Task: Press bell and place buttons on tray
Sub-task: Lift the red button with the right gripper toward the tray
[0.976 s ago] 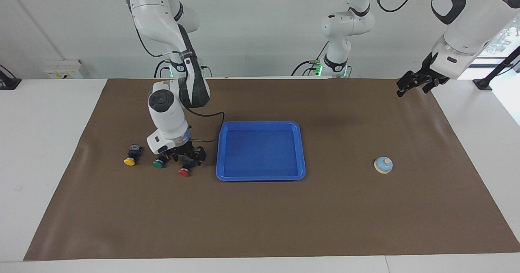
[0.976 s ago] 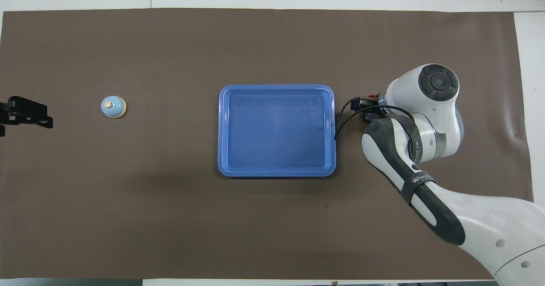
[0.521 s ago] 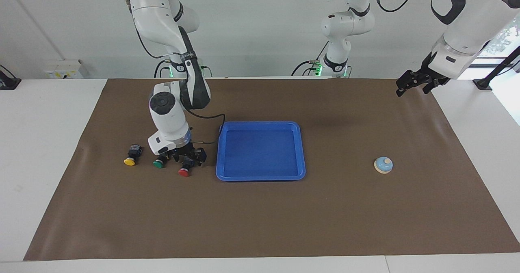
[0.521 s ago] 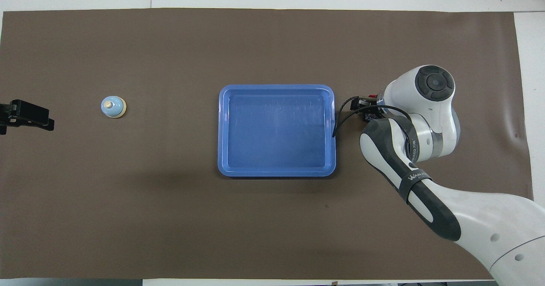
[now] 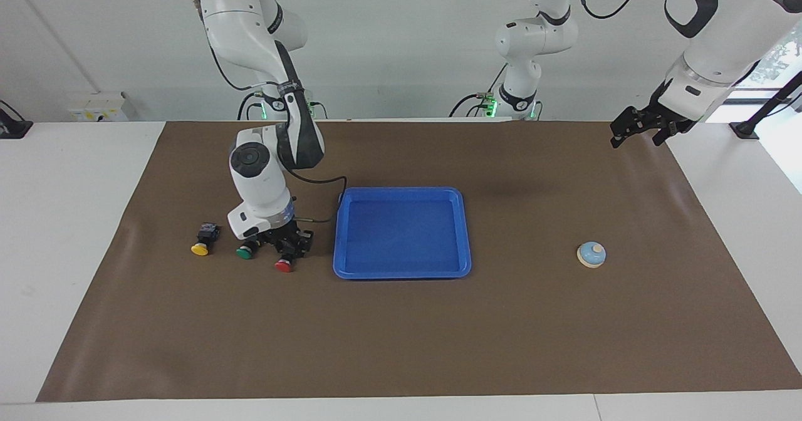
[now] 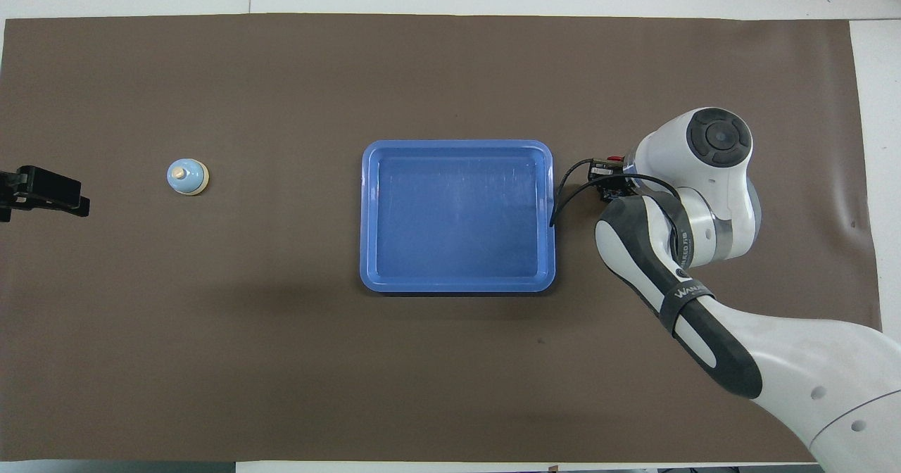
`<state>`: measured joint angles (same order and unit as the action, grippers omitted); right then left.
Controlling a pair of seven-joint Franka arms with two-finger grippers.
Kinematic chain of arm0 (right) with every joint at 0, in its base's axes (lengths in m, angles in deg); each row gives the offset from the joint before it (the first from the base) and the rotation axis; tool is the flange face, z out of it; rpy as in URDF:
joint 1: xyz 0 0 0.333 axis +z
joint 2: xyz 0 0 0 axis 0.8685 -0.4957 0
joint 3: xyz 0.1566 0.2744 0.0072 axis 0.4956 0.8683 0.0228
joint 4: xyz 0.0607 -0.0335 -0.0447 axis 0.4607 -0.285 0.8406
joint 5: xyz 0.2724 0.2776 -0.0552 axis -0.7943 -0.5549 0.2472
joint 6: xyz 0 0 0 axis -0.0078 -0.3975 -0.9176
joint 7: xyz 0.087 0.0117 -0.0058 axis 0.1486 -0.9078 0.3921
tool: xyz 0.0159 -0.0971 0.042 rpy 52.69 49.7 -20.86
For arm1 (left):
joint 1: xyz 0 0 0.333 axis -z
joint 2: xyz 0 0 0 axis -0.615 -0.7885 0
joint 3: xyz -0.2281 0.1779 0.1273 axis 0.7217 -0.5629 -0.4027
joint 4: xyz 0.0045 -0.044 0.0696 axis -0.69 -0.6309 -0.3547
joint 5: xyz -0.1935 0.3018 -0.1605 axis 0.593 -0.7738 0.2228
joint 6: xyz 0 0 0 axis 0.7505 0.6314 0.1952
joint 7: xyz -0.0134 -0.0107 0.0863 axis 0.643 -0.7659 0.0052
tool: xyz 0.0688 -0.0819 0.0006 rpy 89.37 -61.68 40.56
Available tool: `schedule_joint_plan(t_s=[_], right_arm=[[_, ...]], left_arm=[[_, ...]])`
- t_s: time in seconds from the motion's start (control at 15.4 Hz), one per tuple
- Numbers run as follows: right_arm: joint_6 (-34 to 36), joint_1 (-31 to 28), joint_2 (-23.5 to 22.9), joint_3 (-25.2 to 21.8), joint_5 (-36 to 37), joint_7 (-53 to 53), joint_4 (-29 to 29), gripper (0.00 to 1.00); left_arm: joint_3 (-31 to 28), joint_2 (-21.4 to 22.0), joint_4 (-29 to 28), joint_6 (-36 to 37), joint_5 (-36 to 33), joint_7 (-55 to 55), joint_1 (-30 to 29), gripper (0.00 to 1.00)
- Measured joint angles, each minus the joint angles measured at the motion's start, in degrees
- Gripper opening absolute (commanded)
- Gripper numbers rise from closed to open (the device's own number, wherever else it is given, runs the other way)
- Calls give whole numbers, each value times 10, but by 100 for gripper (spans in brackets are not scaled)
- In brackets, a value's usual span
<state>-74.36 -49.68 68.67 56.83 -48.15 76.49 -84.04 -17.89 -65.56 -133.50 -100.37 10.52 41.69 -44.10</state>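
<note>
Three buttons lie in a row on the brown mat toward the right arm's end: yellow [image 5: 200, 249], green [image 5: 244, 253] and red [image 5: 283, 265]. My right gripper [image 5: 289, 245] is down at the mat, its fingers shut on the red button's black body. In the overhead view the right arm hides the yellow and green buttons; only a sliver of the red button [image 6: 616, 157] shows beside the right gripper [image 6: 609, 179]. The blue tray [image 5: 401, 275] [image 6: 457, 146] lies next to them with nothing in it. The bell [image 5: 591, 254] [image 6: 187, 177] sits toward the left arm's end. My left gripper [image 5: 636, 134] [image 6: 42, 202] waits open, raised over the mat's edge.
A black cable [image 5: 316, 176] loops from the right wrist down beside the tray's corner. The brown mat [image 5: 401, 346] covers most of the white table. A third robot base [image 5: 520, 98] stands at the robots' edge of the table.
The right gripper's fingers have closed in on the red button's body. The left gripper has stayed where it was.
</note>
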Motion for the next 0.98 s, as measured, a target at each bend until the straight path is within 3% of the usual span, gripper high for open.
schedule_joint_plan(t_s=[0.39, 0.72, 0.98], right_arm=[[18, 0, 0, 0, 0, 0, 19, 0], [160, 19, 3, 5, -2, 14, 149, 0], [180, 82, 0, 7, -43, 77, 186, 0]], left_arm=[[-3, 3, 1, 0, 0, 0, -1, 100], [-3, 3, 1, 0, 0, 0, -1, 100], [-3, 3, 1, 0, 0, 0, -1, 100]])
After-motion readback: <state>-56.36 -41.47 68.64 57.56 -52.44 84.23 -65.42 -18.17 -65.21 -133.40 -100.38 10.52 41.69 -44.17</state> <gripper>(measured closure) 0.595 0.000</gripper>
